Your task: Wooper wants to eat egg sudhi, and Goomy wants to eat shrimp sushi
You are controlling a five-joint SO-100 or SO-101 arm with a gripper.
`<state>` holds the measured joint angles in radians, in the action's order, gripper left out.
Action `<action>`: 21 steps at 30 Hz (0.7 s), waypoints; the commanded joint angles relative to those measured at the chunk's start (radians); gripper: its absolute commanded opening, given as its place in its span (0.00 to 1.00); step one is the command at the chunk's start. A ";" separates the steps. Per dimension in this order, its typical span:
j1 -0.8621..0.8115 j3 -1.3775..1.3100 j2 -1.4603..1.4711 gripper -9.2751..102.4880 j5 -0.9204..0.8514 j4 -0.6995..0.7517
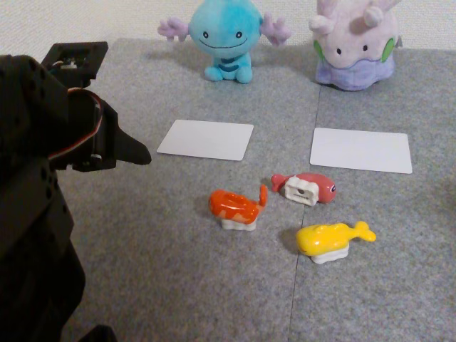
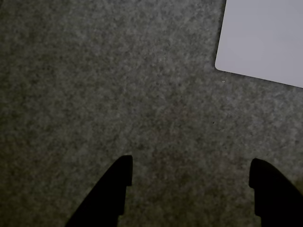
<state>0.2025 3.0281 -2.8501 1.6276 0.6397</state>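
Wooper (image 1: 224, 35), the blue plush, sits at the back of the grey mat, and Goomy (image 1: 354, 44), the lilac plush, sits to its right. A white card (image 1: 206, 139) lies in front of Wooper and another white card (image 1: 361, 149) in front of Goomy. The orange shrimp sushi (image 1: 235, 208) and the yellow egg sudhi (image 1: 329, 241) rest on the mat nearer the camera. My black gripper (image 1: 139, 153) hovers at the left, well apart from both pieces. In the wrist view the gripper (image 2: 189, 172) is open over bare mat, with a card corner (image 2: 265, 40) at upper right.
A pinkish-red sushi piece (image 1: 306, 187) with a white band lies between the shrimp sushi and the right card. The arm's black body (image 1: 35, 214) takes up the left side of the fixed view. A seam in the mat (image 1: 299, 271) runs front to back.
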 commanded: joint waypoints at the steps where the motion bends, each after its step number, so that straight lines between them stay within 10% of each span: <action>1: -0.003 -0.006 -0.006 0.35 -0.009 -0.005; 21: -0.003 -0.020 -0.006 0.36 -0.084 -0.011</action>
<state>0.2025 3.0281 -2.8501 1.5754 0.6351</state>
